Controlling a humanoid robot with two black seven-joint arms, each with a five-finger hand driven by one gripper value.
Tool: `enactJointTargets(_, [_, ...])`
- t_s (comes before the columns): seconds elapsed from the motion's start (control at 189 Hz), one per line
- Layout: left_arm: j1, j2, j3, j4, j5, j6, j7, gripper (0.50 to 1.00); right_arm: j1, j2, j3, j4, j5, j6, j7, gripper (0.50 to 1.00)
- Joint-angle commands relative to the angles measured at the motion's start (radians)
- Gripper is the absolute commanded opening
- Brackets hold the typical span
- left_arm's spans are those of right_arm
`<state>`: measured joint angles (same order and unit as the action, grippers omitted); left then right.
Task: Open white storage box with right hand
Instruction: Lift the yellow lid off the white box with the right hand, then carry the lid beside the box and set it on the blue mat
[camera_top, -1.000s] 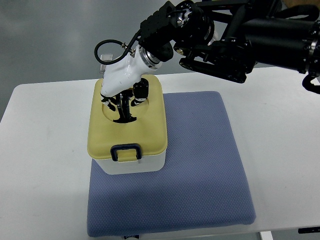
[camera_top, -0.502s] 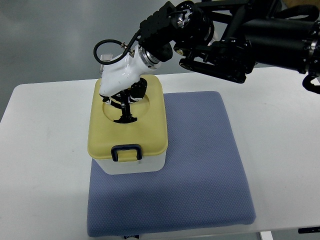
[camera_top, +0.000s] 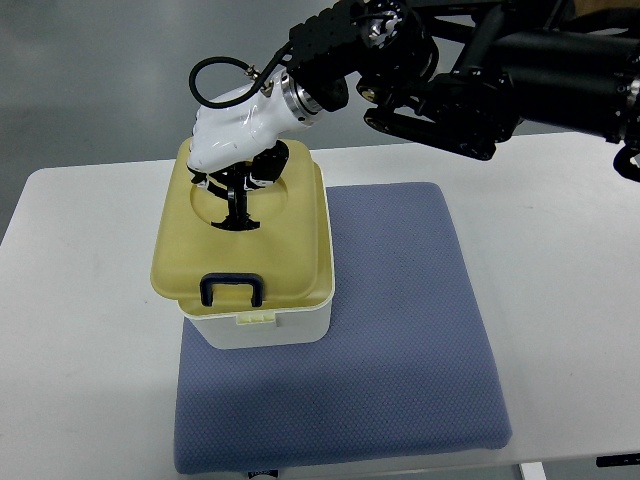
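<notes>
The right hand grips the yellow lid by its handle, raised clear of the white storage box.

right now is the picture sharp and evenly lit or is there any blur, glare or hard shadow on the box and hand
Top view: sharp throughout, no motion blur on the right hand or the yellow lid. Top view: light is soft and even, with only faint shadows beside the white storage box on the blue mat. Top view: mild sheen on the hand's white shell, nothing blown out; the black arm loses detail in darkness.
</notes>
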<state>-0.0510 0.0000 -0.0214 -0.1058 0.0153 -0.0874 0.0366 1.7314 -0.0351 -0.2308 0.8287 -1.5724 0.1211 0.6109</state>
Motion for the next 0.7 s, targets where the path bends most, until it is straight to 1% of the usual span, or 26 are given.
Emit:
enactJointTargets(0.0, [0.000, 0.000, 0.000, -0.002, 0.000, 0.000, 0.000, 1.000, 0.002, -0.023, 0.004, -0.016, 0.051, -0.021, 0.000, 0.500])
enactJointTargets(0.138, [0.000, 0.000, -0.002, -0.002, 0.000, 0.000, 0.000, 1.000, 0.002, -0.049, 0.002, -0.060, 0.120, -0.028, 0.000, 0.500])
enactJointTargets(0.259, [0.000, 0.000, -0.003, -0.005, 0.000, 0.000, 0.000, 1.000, 0.000, -0.077, 0.002, -0.118, 0.152, -0.015, 0.000, 0.500])
enactJointTargets(0.354, [0.000, 0.000, -0.003, -0.008, 0.000, 0.000, 0.000, 1.000, -0.003, -0.106, 0.002, -0.145, 0.202, -0.005, 0.000, 0.500])
enactJointTargets(0.508, [0.000, 0.000, -0.003, -0.008, 0.000, 0.000, -0.001, 1.000, -0.029, -0.175, -0.005, -0.157, 0.360, 0.045, 0.000, 0.500])
enactJointTargets(0.598, [0.000, 0.000, -0.003, -0.008, 0.000, 0.000, 0.000, 1.000, -0.058, -0.218, -0.012, -0.157, 0.417, 0.049, 0.000, 0.500])
enactJointTargets(0.693, [0.000, 0.000, -0.003, -0.008, 0.000, 0.000, 0.000, 1.000, -0.090, -0.278, -0.013, -0.157, 0.427, 0.052, -0.039, 0.500])
